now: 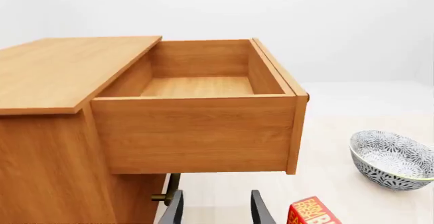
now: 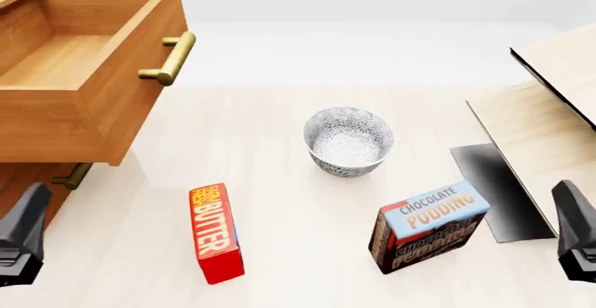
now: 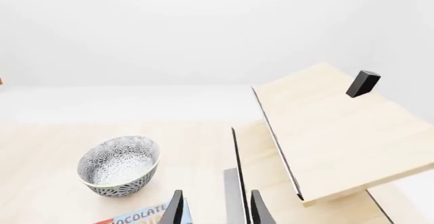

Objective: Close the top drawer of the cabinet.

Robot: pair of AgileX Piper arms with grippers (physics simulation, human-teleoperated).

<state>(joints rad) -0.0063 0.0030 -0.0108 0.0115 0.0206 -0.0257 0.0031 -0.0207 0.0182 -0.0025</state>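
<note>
The orange-brown wooden top drawer (image 2: 88,70) stands pulled fully out of the stacked cabinet (image 1: 48,132) at far left, untouched; the left gripper (image 1: 215,209), fingers spread and empty, must next reach its front panel and push.

My left tool (image 1: 215,209) and right tool (image 3: 215,209) each show two slim, dark grey, tapered fingers; in the front view's lower corners their housings look matte black.

Red box (image 2: 215,232): "BUTTER" in yellow letters along its top face.
Dark box (image 2: 428,226): "CHOCOLATE PUDDING" on its pale blue top, repeated on its dark front.
</note>
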